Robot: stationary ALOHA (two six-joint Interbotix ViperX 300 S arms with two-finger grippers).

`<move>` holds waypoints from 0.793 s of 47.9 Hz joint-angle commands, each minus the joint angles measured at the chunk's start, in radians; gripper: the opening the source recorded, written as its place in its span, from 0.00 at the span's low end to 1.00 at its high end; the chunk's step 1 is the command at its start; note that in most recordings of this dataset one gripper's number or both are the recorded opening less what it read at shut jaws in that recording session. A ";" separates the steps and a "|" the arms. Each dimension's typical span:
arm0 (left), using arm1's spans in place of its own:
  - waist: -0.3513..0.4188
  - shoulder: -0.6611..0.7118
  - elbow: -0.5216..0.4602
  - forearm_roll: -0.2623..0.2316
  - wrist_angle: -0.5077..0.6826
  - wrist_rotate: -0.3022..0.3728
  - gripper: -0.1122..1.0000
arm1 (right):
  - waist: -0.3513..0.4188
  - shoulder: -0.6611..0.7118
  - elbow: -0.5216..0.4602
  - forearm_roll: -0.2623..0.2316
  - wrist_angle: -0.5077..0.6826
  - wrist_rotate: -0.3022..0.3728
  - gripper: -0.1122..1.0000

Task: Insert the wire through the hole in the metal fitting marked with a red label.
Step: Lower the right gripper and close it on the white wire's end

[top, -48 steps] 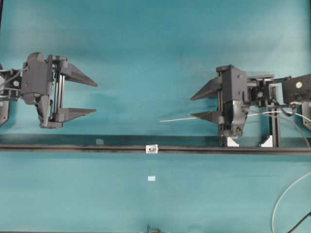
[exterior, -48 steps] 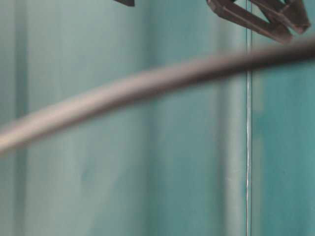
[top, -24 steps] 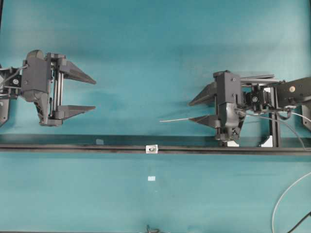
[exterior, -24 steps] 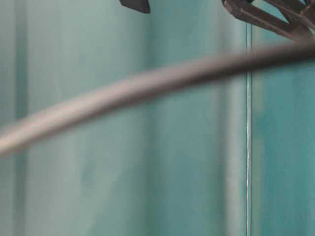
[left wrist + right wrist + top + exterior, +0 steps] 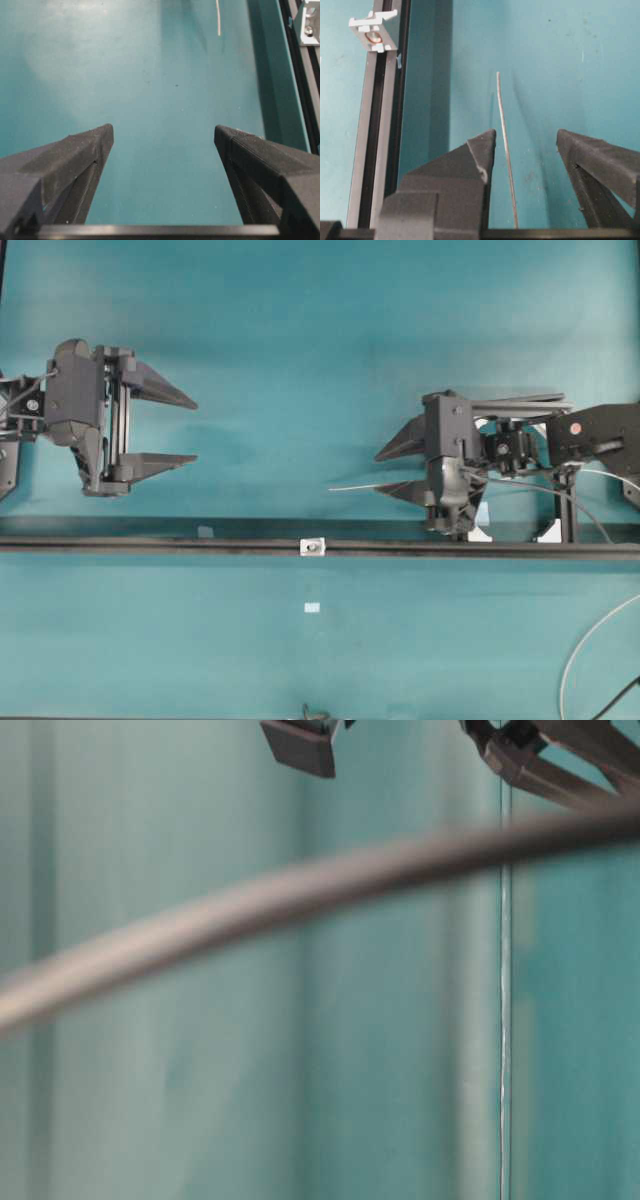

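Note:
The thin pale wire (image 5: 352, 486) juts out above the teal table, its free end pointing left. In the right wrist view the wire (image 5: 504, 130) runs between my right gripper's (image 5: 526, 134) spread fingers, nearer the left one, and is not clamped. In the overhead view my right gripper (image 5: 378, 473) is open just behind the black rail (image 5: 150, 544). The small silvery fitting (image 5: 314, 547) sits on the rail; its hole shows a red ring in the right wrist view (image 5: 374, 34). My left gripper (image 5: 193, 430) is open and empty at far left, and it is also open in its wrist view (image 5: 162, 130).
A small white tag (image 5: 312, 607) lies in front of the rail. A pale cable (image 5: 585, 650) curves at the bottom right. White brackets (image 5: 548, 532) stand behind the rail at right. A blurred thick cable (image 5: 300, 885) crosses the table-level view.
My right gripper has moved left along the wire and twisted a little, staying open. The wire's free end has stayed put. My left gripper has barely shifted.

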 commanded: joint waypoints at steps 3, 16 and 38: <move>0.005 -0.003 -0.006 -0.003 -0.009 -0.002 0.71 | 0.002 0.008 -0.031 -0.002 -0.003 0.002 0.67; 0.006 -0.003 -0.006 -0.003 -0.009 -0.002 0.71 | 0.002 0.028 -0.037 -0.002 0.018 0.002 0.66; 0.015 -0.003 -0.006 -0.003 -0.009 -0.002 0.71 | 0.002 0.048 -0.041 0.000 0.023 0.002 0.66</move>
